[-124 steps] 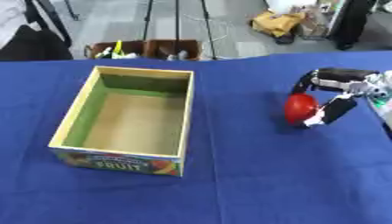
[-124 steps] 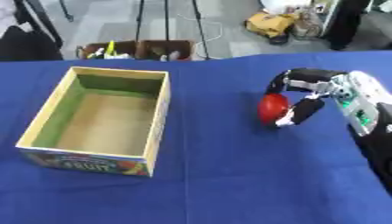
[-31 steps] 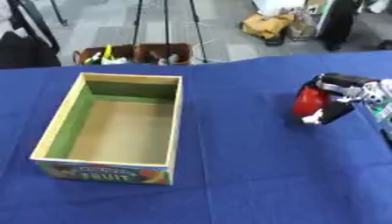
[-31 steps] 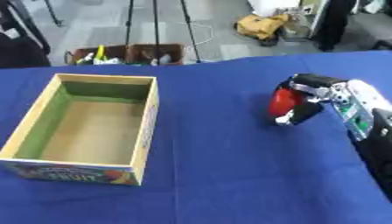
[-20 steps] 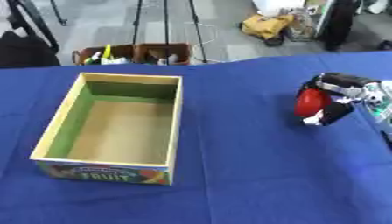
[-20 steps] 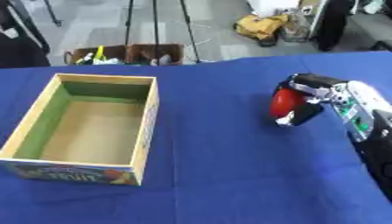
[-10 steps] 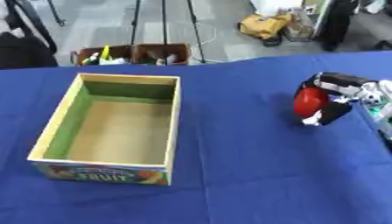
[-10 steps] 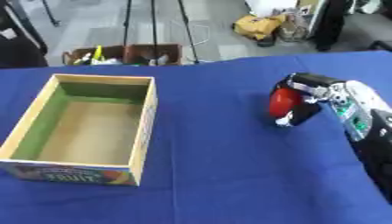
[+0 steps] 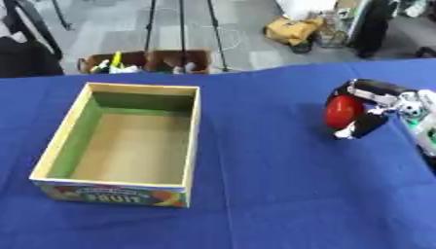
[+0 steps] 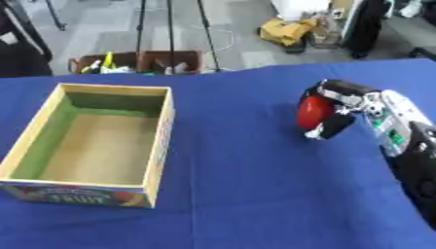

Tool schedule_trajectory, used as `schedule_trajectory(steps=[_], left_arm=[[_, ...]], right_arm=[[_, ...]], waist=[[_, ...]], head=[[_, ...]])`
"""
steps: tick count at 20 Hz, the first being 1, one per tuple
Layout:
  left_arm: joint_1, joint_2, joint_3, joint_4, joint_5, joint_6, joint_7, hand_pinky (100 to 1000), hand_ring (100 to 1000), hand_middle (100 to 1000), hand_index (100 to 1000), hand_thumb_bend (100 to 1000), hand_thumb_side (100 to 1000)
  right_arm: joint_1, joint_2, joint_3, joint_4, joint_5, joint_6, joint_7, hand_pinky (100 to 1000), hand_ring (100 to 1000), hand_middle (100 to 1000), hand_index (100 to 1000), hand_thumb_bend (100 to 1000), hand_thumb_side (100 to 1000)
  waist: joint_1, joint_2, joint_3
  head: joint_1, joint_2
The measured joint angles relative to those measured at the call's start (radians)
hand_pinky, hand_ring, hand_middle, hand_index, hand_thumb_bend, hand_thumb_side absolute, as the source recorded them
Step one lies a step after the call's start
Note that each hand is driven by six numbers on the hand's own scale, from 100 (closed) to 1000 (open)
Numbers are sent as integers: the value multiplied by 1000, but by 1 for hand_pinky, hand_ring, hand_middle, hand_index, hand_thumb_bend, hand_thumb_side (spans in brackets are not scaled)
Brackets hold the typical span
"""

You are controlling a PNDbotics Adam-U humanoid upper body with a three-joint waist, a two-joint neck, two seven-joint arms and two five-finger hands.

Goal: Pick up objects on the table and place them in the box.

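A round red object (image 9: 341, 110) is held over the blue table (image 9: 255, 194) at the right. My right hand (image 9: 371, 99) has its fingers and thumb curled round it, the arm coming in from the right edge. An open cardboard fruit box (image 9: 128, 141) with a green inner rim stands on the left half of the table, its inside bare. My left hand shows in neither view.
Beyond the table's far edge, on the floor, stand a brown crate with small items (image 9: 149, 62), tripod legs (image 9: 180, 24) and a yellow bag (image 9: 294, 30). Blue cloth stretches between the box and my right hand.
The red object and my right hand stay in nearly the same place as half a second ago. Since six seconds ago the view has shifted, and the fingers have shut closer round the object.
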Motion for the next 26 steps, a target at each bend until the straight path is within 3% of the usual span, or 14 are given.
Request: schedule_trajectory(steps=[17,18,19,26], left_arm=[[-7,2,0,0,4,25,8,351,396,454,578,100,865],[-7,3,0,0,4,27,8,351,397,454,578,100,865],[-7,3,0,0,4,28,8,352,397,454,578,100,866],[-11,15,0,0,12,41,11,353,399,455,579,100,868]], right_arm=[[-59,-11,49,-159,-23,-12,-64,392,533,437,515,100,221],[-66,-11,53,-172,-29,-12,-65,391,532,435,512,100,295],[-73,-11,58,-186,-36,-12,-65,389,531,432,510,100,222],[-121,9,91,-257,-98,-10,-58,377,523,417,500,100,234]], waist=[[-43,-33,-3],[-47,-35,-2],[-50,-38,-2],[-77,-66,23]], head=[[6,1],[8,1],[8,3],[5,17]])
